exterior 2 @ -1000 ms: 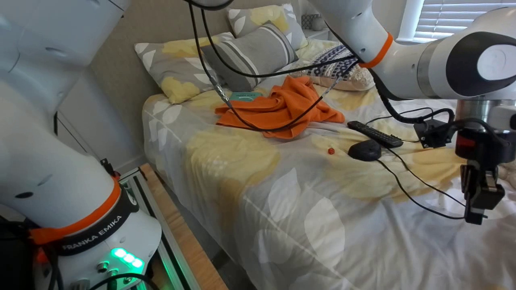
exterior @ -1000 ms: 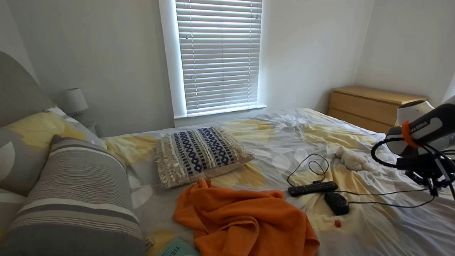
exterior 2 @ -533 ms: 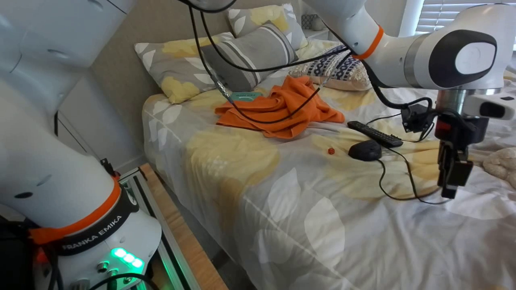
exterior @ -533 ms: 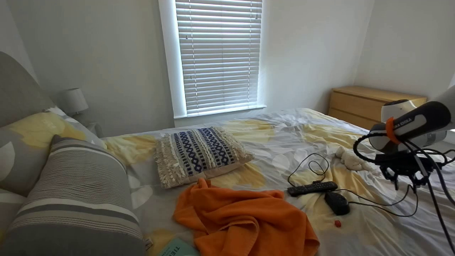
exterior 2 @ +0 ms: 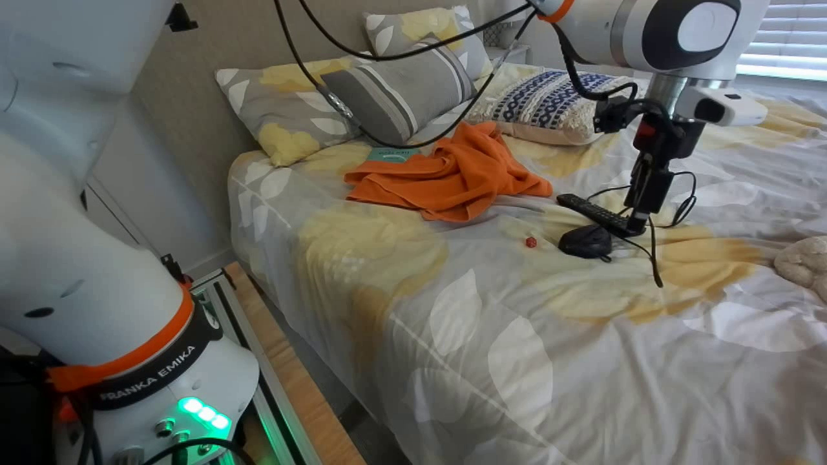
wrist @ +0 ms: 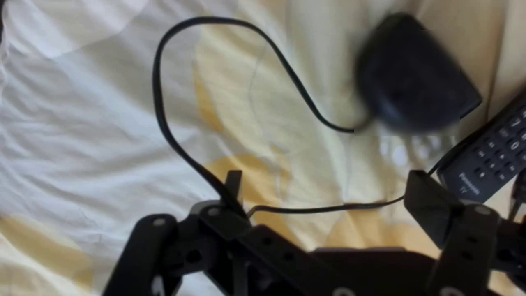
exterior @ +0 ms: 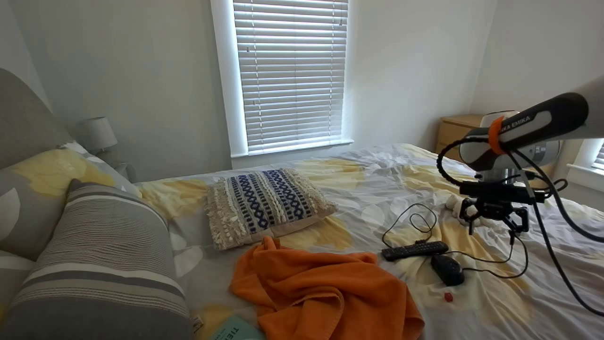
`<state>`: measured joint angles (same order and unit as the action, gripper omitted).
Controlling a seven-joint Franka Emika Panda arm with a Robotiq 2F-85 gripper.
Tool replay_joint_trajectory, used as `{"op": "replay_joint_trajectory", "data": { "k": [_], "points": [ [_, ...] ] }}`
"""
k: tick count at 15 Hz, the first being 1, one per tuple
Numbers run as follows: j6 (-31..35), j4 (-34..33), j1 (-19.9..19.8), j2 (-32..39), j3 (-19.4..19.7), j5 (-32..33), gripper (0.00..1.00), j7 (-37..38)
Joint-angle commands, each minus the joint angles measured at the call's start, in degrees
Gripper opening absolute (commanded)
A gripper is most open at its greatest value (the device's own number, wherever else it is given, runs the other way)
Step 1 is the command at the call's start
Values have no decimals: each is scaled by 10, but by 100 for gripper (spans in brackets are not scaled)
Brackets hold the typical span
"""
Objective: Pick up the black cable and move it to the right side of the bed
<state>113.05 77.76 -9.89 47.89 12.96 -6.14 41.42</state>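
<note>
Hanging beside the cable, the tool gapes.

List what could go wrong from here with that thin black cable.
The thin black cable could snag on the open black gripper, which it overlaps in the wrist view. A lift might drag the cable's rounded black block. Lowered, the gripper could knock the long black remote control nearby.

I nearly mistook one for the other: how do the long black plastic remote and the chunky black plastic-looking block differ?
Shape: the remote is slim; the block is stubby.
Face: the remote has rows of buttons; the block shows none.
Lettering: the remote reads "Panasonic TV"; the block, blurred in the wrist view, shows none legible.
Both are black and lie on the large, rumpled white-and-yellow bed.
</note>
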Motion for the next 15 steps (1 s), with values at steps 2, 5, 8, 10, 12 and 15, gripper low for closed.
{"op": "replay_joint_trajectory", "data": {
  "k": [2, 5, 8, 10, 12, 15],
  "points": [
    [-98, -4, 4, -31, -4, -17, 100, 42],
    [-59, 9, 14, -50, 6, -8, 100, 103],
    [-37, 29, 20, -76, 5, 24, 100, 76],
    [-54, 43, 19, -97, -4, 47, 100, 9],
    [-39, 67, 25, -121, -7, 66, 100, -43],
    [1, 102, 36, -160, -16, 75, 100, -108]
  ]
}}
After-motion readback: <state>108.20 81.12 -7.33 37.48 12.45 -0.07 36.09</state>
